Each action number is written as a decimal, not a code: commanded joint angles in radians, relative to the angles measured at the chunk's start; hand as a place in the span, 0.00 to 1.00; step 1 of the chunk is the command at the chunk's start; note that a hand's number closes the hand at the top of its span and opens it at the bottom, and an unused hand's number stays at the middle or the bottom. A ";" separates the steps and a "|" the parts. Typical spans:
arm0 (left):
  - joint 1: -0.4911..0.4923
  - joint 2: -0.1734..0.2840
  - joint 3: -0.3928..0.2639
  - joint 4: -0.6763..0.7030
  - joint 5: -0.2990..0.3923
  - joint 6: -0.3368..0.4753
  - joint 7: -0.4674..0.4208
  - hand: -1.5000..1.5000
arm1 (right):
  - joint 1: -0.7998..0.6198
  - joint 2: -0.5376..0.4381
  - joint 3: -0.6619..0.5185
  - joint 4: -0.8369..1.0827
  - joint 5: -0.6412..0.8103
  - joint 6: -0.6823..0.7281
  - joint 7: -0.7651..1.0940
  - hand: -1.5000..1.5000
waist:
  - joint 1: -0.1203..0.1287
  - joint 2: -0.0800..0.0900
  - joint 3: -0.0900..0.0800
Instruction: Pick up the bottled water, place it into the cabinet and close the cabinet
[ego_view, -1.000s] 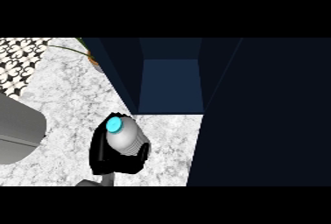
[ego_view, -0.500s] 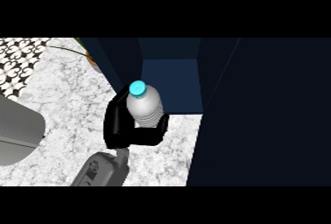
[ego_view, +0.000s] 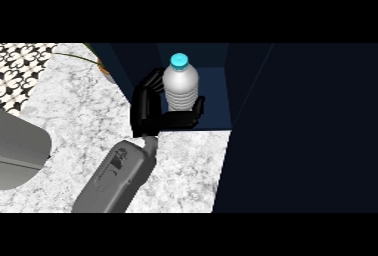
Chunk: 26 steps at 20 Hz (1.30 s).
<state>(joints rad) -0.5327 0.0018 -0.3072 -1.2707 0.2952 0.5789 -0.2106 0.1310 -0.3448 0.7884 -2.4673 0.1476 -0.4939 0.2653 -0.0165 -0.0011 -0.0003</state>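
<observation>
The bottled water (ego_view: 181, 87) is whitish grey with a cyan cap and stands upright at the mouth of the dark blue cabinet (ego_view: 214, 100). Its base is level with the cabinet's front edge. My left hand (ego_view: 148, 107) is shut on the bottle: the fingers run up its left side and the thumb crosses in front of its lower part. The grey forearm (ego_view: 122, 172) comes in from the lower left over the counter. My right hand does not show.
A large dark panel (ego_view: 303, 130), the cabinet's side or its open door, fills the right of the view. A grey rounded object (ego_view: 18, 150) sits at the left edge of the marble counter (ego_view: 74, 110). A small pot with a stem (ego_view: 103, 67) stands left of the cabinet.
My left hand has carried the bottle away from me and to the right, from over the counter to the cabinet's opening. More of the forearm now shows.
</observation>
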 joint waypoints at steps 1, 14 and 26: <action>-0.123 -0.002 0.029 0.124 -0.003 0.042 0.010 1.00 | 0.001 -0.029 -0.018 -0.162 0.066 0.006 0.113 0.00 | -0.006 0.001 -0.001; -0.417 -0.002 0.178 0.628 -0.009 0.041 -0.087 1.00 | 0.034 -0.037 0.030 -0.068 0.023 0.023 -0.022 0.00 | -0.024 0.009 0.000; -0.516 -0.002 0.190 0.919 -0.067 0.123 -0.170 1.00 | 0.074 -0.052 0.034 -0.039 0.004 0.007 -0.097 0.00 | -0.024 0.010 0.000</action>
<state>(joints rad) -1.0166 0.0006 -0.1523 -0.4431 0.2328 0.7044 -0.3487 0.1612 -0.3820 0.7898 -2.4652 0.1131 -0.4932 0.1865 -0.0428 0.0073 -0.0004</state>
